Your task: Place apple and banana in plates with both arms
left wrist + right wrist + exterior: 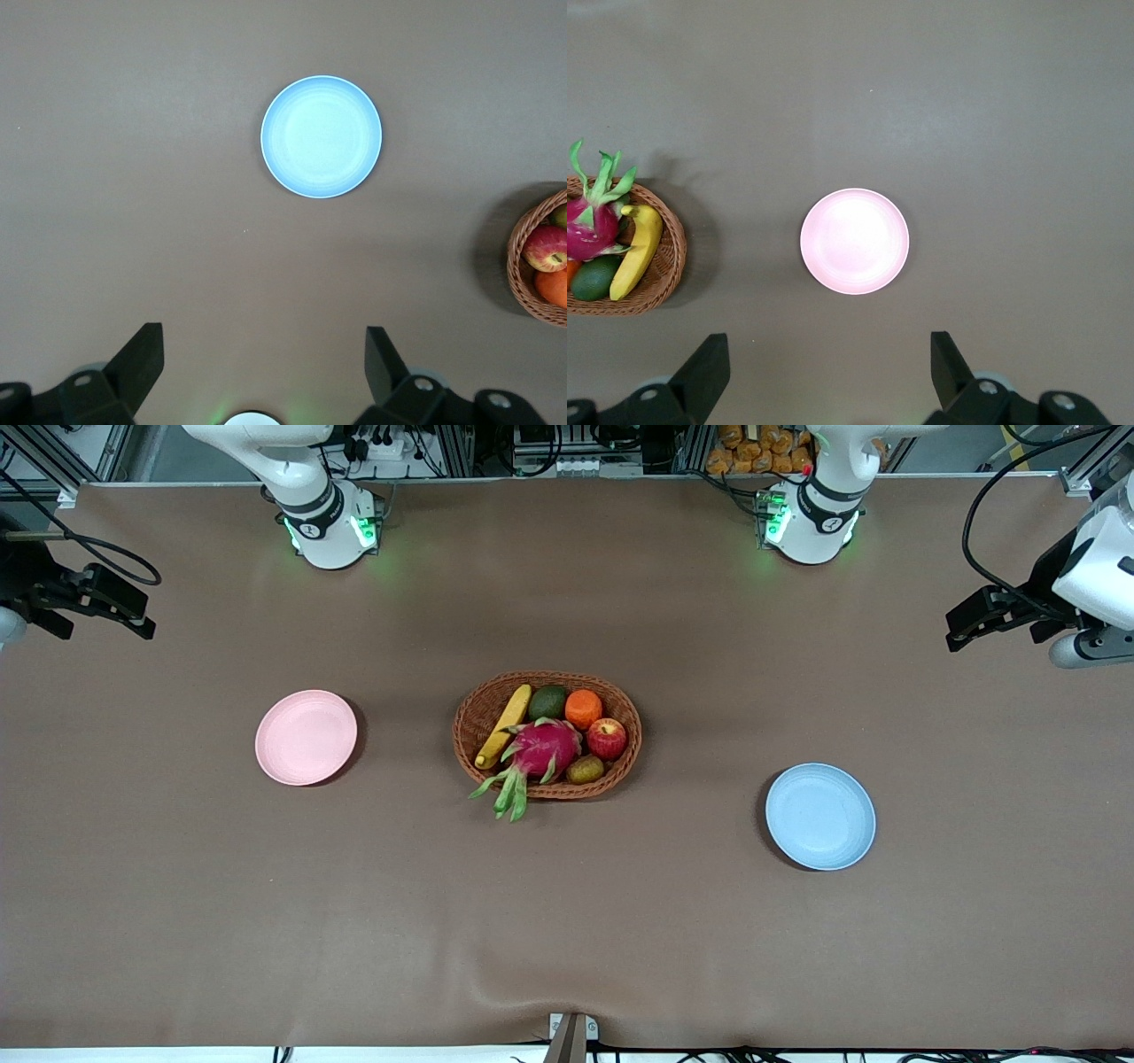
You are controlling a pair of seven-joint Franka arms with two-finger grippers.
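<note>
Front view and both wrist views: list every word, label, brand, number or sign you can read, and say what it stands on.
No text can be read in any view.
Right arm's base: a small round mark, too small to read.
Left arm's base: a similar round mark, too small to read.
Pink plate, blue plate, basket and its fruit: no lettering.

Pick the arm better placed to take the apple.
Left. The apple lies at the basket's end toward the left arm, and the left pincer is open high above the table.

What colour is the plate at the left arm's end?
Light blue plate, best in the left wrist view.
</note>
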